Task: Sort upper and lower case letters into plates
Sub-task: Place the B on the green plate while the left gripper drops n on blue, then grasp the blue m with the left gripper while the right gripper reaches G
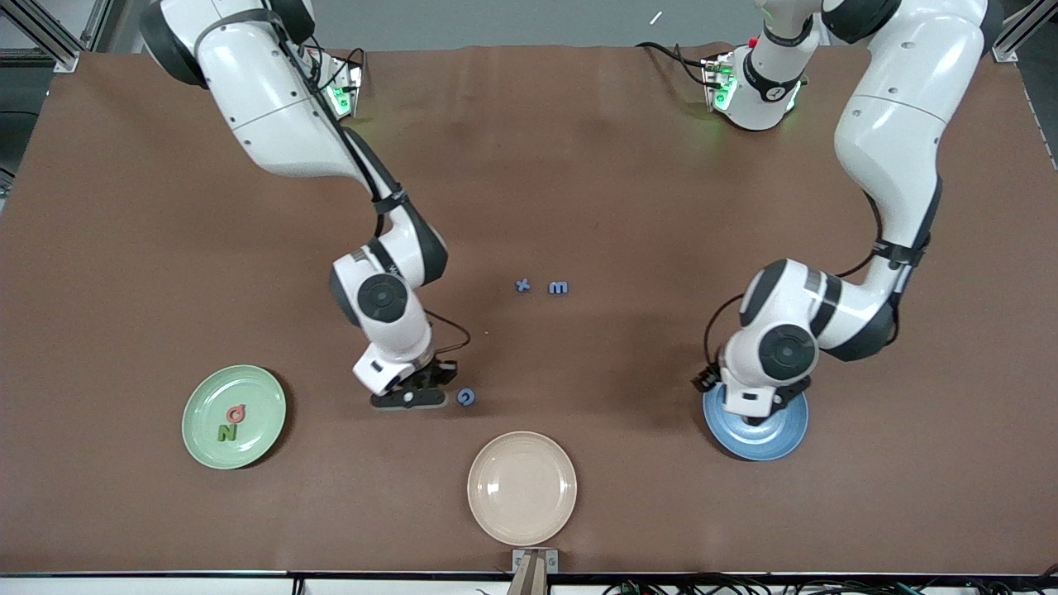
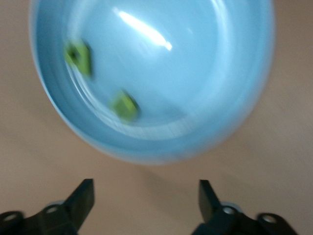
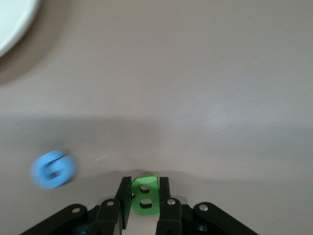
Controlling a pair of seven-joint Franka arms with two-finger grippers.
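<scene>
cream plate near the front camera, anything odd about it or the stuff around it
Nothing looks damaged or spilled. The cream plate holds no letters, while the green plate holds two and the blue plate two green ones. Loose blue letters lie on the table.

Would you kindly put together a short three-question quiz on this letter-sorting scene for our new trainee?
1. True or false: the right gripper is shut on a green letter B.
2. Which plate holds no letters? A) the mint green plate B) the cream plate C) the blue plate
3. Fill in: the left gripper hangs over the table beside the blue plate with its fingers ____.

Key
1. True; the wrist view shows the B pinched between the fingers, beside a blue letter on the table.
2. B; the mint green plate carries two letters, the blue plate two green ones.
3. Open.
</scene>
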